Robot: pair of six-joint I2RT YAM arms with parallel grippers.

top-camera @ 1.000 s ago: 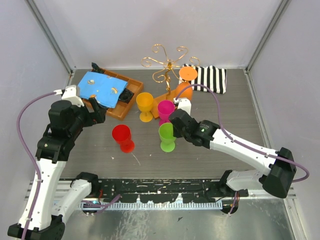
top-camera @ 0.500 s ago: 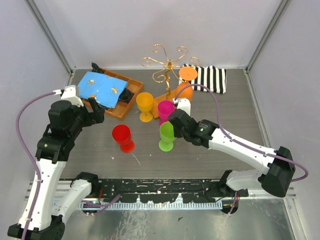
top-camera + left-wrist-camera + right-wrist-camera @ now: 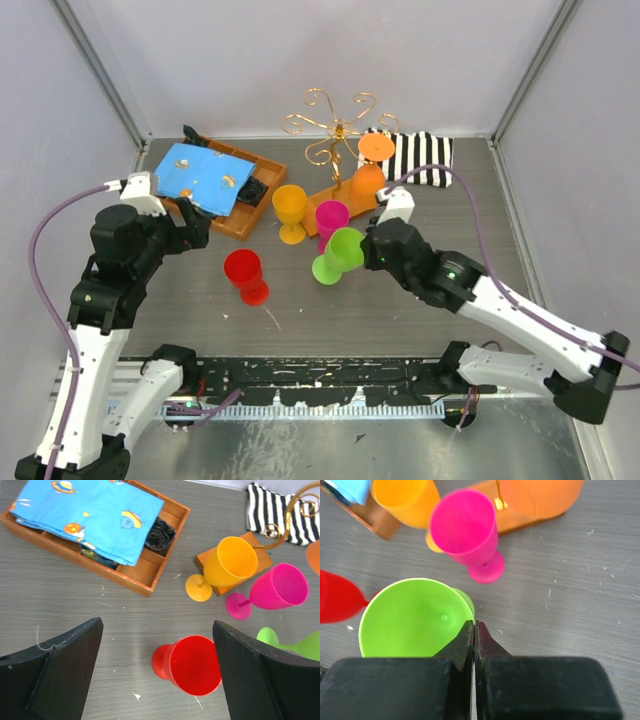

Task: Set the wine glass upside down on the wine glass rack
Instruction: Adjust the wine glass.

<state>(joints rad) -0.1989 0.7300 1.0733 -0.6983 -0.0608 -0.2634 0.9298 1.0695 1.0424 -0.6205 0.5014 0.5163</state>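
- Bench (image 3: 480, 250) carries everything. The wine glass rack (image 3: 335, 190) stands at upper centre of the top view, with an orange glass (image 3: 366, 180) upside down on its right side.
- Right hand (image 3: 368, 252), jaws pressed together, pinches the rim wall of the green wine glass (image 3: 344, 248) at frame centre. This arm is much the nearer to the rack.
- Left hand (image 3: 157, 630) gapes wide, holding nothing, above the red glass (image 3: 192, 665).
- Green wine glass lies tilted, its stem axis running from foot at lower left to bowl at the hand. The rack lies up-frame of it, just past the magenta glass (image 3: 332, 215).
- Whether the green foot clears the bench is unclear, and the rack's free hooks are too thin to sort out.
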